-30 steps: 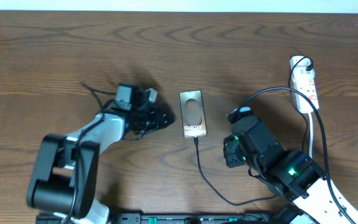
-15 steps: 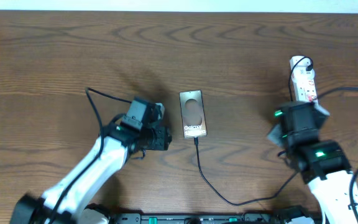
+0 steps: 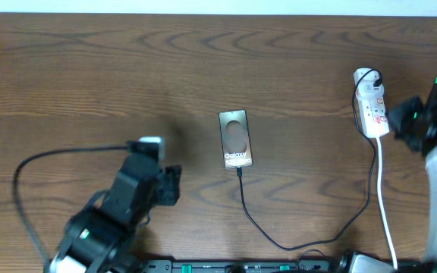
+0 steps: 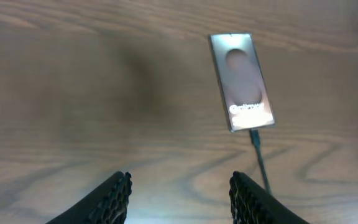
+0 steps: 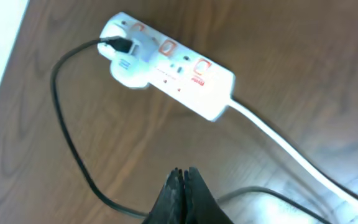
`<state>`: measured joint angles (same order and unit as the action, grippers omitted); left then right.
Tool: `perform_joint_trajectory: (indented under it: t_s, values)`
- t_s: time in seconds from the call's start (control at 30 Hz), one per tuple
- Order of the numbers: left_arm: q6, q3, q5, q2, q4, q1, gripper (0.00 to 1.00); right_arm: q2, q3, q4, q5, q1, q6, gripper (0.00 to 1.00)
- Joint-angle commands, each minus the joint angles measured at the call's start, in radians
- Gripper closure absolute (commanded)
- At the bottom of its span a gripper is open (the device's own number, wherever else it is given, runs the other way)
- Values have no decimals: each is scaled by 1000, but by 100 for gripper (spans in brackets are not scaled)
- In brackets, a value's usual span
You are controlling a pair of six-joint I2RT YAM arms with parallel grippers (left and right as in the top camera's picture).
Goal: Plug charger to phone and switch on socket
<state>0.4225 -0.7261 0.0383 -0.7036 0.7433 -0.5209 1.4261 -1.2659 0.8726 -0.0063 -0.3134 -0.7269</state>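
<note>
Overhead: phone (image 3: 235, 139) lies mid-counter (image 3: 203, 61), charger (image 3: 253, 220) tip at its 6 o'clock edge, cable looping out to the socket (image 3: 371, 102) at 3 o'clock. Left wrist: left fingers (image 4: 114, 196) about half open, holding nothing, with the phone at 1 o'clock, well apart. Right wrist: right fingers (image 5: 178, 193) pressed fully together, nothing between them, with the socket at 12 o'clock, white plug (image 5: 114, 43) in its far end.
</note>
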Motion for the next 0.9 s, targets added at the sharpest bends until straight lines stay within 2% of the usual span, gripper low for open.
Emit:
perform_joint_trajectory:
  t_s: [0.0,0.2,0.3,0.57,0.87]
  values:
    - [38,0,105,84,68,-4,47,172,-166,51,-31,-6,18,99]
    - [74,0,138,146,197,-4,47,443,-430,183,-30,-7,11,99]
    - [74,0,138,145,222,-4,46,533,-499,215,-30,-7,-10,99]
    - [81,0,138,145,226,-4,46,671,-537,185,-31,-9,-36,99]
    - [81,0,138,145,244,-4,46,736,-537,124,-31,-32,-39,99]
